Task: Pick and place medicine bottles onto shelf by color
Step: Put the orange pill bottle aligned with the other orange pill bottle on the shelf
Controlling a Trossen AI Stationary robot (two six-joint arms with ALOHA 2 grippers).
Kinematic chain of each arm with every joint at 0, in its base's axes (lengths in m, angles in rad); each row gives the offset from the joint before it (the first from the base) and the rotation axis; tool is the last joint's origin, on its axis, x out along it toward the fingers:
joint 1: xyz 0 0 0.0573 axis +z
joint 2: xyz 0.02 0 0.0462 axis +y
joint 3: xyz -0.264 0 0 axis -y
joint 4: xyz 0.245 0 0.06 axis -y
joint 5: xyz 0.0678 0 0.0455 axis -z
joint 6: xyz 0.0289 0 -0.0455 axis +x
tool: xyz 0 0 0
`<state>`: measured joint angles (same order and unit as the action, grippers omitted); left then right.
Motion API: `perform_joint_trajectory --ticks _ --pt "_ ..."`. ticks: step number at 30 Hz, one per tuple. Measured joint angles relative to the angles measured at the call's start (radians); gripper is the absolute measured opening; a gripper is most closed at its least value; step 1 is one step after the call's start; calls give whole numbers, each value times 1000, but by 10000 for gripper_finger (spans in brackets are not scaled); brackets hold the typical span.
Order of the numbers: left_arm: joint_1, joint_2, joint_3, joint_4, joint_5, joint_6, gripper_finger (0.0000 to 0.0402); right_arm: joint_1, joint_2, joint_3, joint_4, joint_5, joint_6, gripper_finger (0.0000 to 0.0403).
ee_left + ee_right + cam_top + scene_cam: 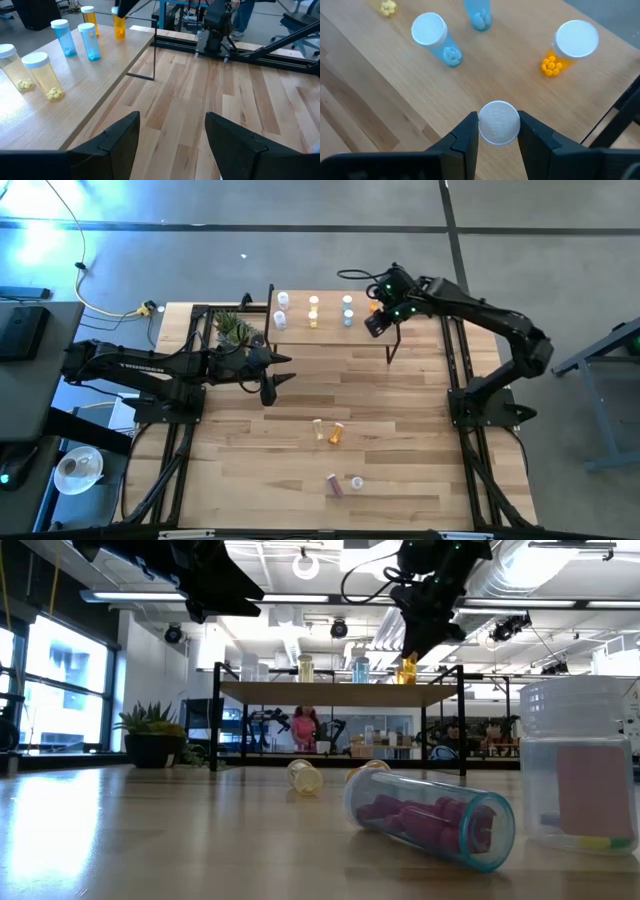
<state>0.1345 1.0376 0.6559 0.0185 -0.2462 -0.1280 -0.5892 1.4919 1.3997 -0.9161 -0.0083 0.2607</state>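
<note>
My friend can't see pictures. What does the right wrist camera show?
The right gripper pinches a bottle by its white cap above the wooden shelf. Standing on the shelf beyond are two blue bottles and an orange bottle with white caps.

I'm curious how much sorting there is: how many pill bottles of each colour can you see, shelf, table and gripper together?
Clear bottles: 3
Yellow bottles: 3
Blue bottles: 2
Orange bottles: 3, one in the right gripper
Purple bottles: 1
Total: 12

The wooden table carries the shelf of upright bottles, a potted plant and four loose bottles.
</note>
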Motion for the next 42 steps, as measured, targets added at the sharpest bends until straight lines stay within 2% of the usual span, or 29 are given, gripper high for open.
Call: perform_joint_trajectory --ticks 19,30,42 --pt "0 0 0 0 0 0 216 0 13 0 0 27 0 104" --pt "0 0 0 0 0 0 216 0 13 0 16 27 0 162" --pt "0 0 0 0 0 0 216 0 13 0 23 28 -16 167"
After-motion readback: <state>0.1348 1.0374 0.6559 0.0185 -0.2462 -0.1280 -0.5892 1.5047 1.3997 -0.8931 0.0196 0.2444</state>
